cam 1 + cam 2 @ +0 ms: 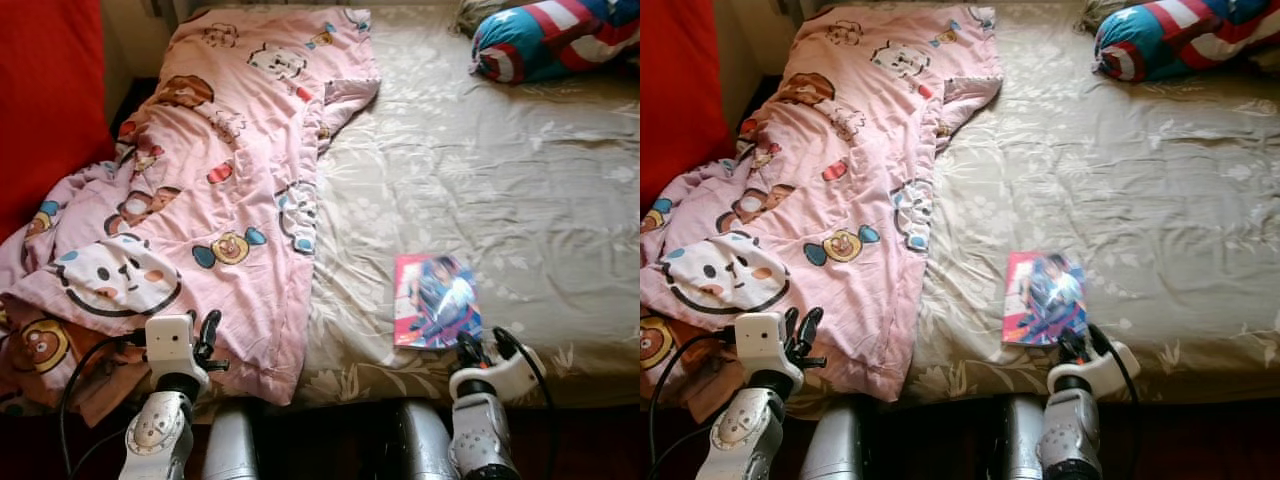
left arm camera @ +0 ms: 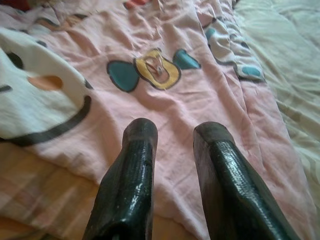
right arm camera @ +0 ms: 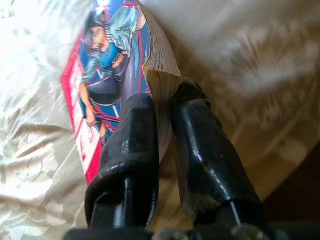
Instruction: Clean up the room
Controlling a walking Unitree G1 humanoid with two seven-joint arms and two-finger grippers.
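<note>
Both hands sit at the near edge of the bed [image 1: 520, 170]. Left hand [image 1: 208, 338] hovers over the hem of the pink cartoon blanket [image 1: 220, 170], its fingers [image 2: 132, 165] spread apart and grasping nothing. That blanket covers the left side of the bed, rumpled at the near corner. A red surface [image 1: 45, 100] stands beyond it at far left. Right hand [image 1: 468, 350] is clenched on the near corner of a comic book [image 1: 436, 300], one finger on the cover, the other beneath the pages. The book lies on the beige sheet near the bed's front edge. A blue, red and white star-patterned pillow [image 1: 560, 38] rests at the far right corner.
</note>
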